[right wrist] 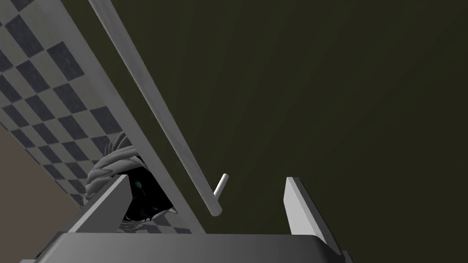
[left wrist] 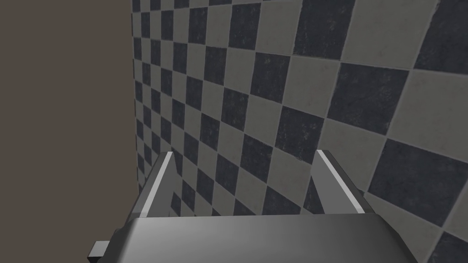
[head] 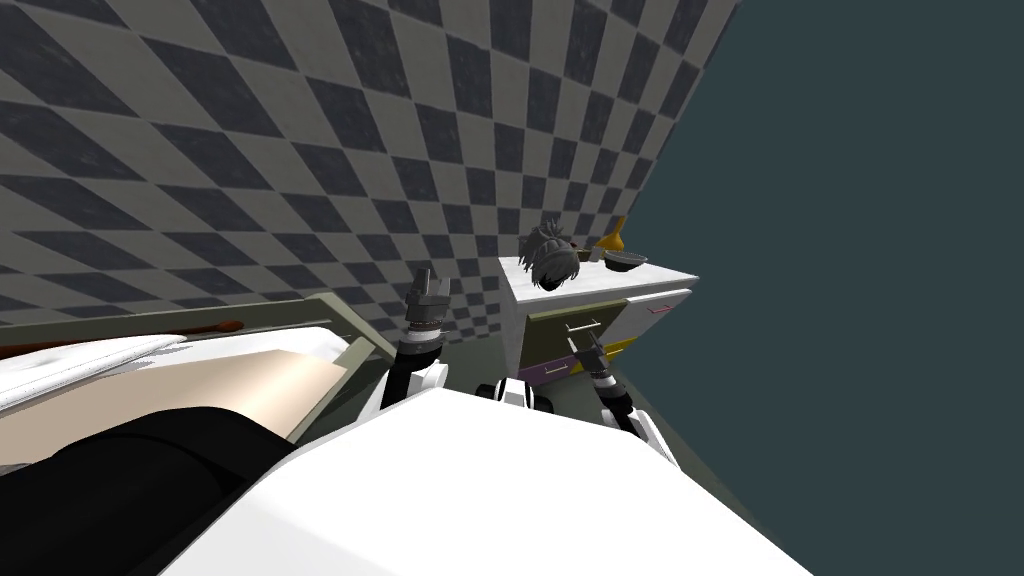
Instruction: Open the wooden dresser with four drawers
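1. The dresser (head: 519, 322) stands ahead of us on our right, against the checkered wall (head: 860, 250); its body is white and only one of its drawer fronts is olive.
2. Our right claw (right wrist: 205, 201) is right up against an olive drawer front (right wrist: 343, 91). Its two fingers are spread wide apart and grip nothing.
3. A pale bar handle (right wrist: 155, 100) runs slantwise across that front. Its near end lies between the right fingers and touches neither of them.
4. Our left claw (left wrist: 244, 182) hangs well apart from the dresser, over the plain floor (left wrist: 320, 91), between the bed (head: 150, 385) and the dresser. Its fingers too are apart and empty.
5. On the dresser's top we see a dark, tufted, plant-like thing (head: 550, 262), a dark bowl (head: 625, 262) beside it, and a yellow vase (head: 614, 238) just behind the bowl.
6. We cannot tell whether the drawer at the right claw is pulled out at all.
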You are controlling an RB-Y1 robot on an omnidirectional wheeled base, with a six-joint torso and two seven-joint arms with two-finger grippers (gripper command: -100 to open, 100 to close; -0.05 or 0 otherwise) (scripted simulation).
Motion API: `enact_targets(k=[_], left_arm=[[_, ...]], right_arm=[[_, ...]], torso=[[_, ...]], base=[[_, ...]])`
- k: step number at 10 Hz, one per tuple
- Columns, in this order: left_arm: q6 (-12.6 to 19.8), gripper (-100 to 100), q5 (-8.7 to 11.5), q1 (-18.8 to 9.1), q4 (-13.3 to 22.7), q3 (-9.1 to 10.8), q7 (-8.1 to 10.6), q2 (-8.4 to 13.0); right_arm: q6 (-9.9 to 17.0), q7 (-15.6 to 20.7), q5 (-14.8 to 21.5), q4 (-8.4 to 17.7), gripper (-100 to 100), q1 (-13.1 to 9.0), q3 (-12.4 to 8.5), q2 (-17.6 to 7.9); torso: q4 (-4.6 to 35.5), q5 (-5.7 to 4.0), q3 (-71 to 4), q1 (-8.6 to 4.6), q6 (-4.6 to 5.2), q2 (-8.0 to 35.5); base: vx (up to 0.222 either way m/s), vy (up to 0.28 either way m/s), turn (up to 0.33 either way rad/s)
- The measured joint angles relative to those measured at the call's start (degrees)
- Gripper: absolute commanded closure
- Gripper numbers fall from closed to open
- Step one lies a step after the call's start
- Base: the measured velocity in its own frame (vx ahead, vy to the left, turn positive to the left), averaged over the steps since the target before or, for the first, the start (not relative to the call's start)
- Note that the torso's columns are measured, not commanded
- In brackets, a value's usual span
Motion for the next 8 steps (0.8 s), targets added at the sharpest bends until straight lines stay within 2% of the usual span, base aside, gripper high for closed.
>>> enact_targets(k=[2, 4, 8], left_arm=[[0.0, 0, 0.0, 0.0, 0.0, 0.0, 0.0, 0.0], [0.0, 0, 0.0, 0.0, 0.0, 0.0, 0.0, 0.0], [0.0, 0, 0.0, 0.0, 0.0, 0.0, 0.0, 0.0]], right_arm=[[2.3, 0.4, 1.9, -2.2, -100, 0.3, -1.0, -1.1], [4.3, 0.4, 3.4, -4.8, -100, 1.2, -2.0, -3.4], [7.8, 0.9, 6.2, -7.9, -100, 1.6, -4.1, -8.1]], torso=[[0.0, 0.02, 0.0, 0.07, 0.0, 0.0], [0.0, 0.04, 0.0, 0.12, 0.0, 0.0], [0.0, 0.02, 0.0, 0.03, 0.0, 0.0]], base=[[-0.014, 0.104, -0.038], [-0.012, 0.108, -0.038], [-0.008, 0.1, -0.034]])
